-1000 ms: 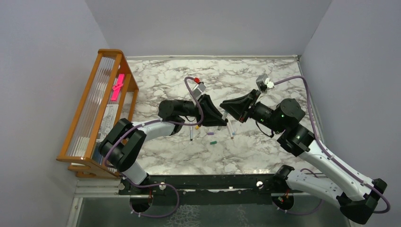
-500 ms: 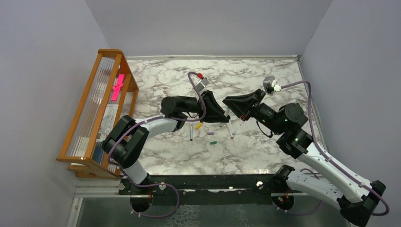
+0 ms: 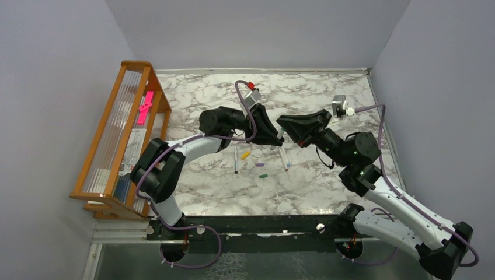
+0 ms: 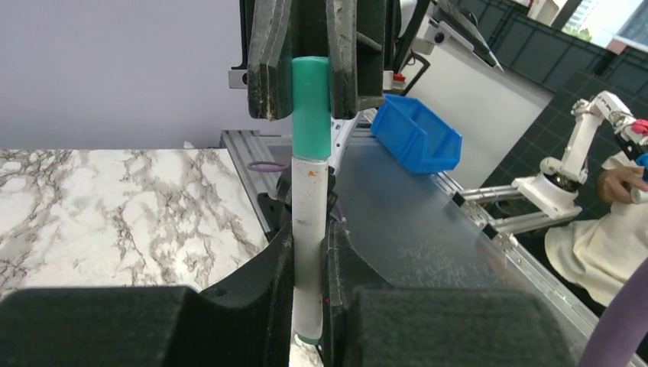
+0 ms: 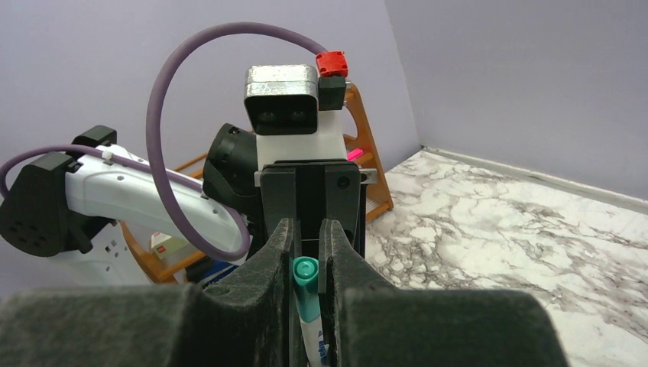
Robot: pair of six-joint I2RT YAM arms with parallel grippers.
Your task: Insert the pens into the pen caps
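Desk (image 3: 327,87): marble-patterned, with both pairs of jaws raised above its middle, tip to tip.
Rack (image 3: 135,64): a wooden one, well off to the far side of the left jaws; it looks to have no part in this.
Left arm (image 3: 187,149): reaches in toward the right jaws. Its jaws are closed down to a narrow gap, pinching the pale barrel of a pen (image 4: 309,229) near its lower end.
Right arm (image 3: 397,201): comes in from the opposite side. Its jaws are likewise nearly closed, clamped on a teal cap (image 4: 311,107).
Pen and cap: in the left wrist view they stand in one straight line between the two pairs of jaws, the cap's mouth meeting the barrel. Whether it is pushed fully home I cannot tell.
Loose pens: one lies on the desk below the left jaws (image 3: 236,160), two more side by side below the right jaws.
Loose caps: an orange cap (image 3: 245,155), a purple cap (image 3: 259,164) and a green cap (image 3: 262,175) sit near each other on the desk below the jaws, between the loose pens.
Step in hand: by my reading, pressing this pen into its cap.
Next move: probably a short push straight along the barrel, kept square so the cap doesn't cock sideways; then one pair of jaws would need to let go so the pen can be set down.
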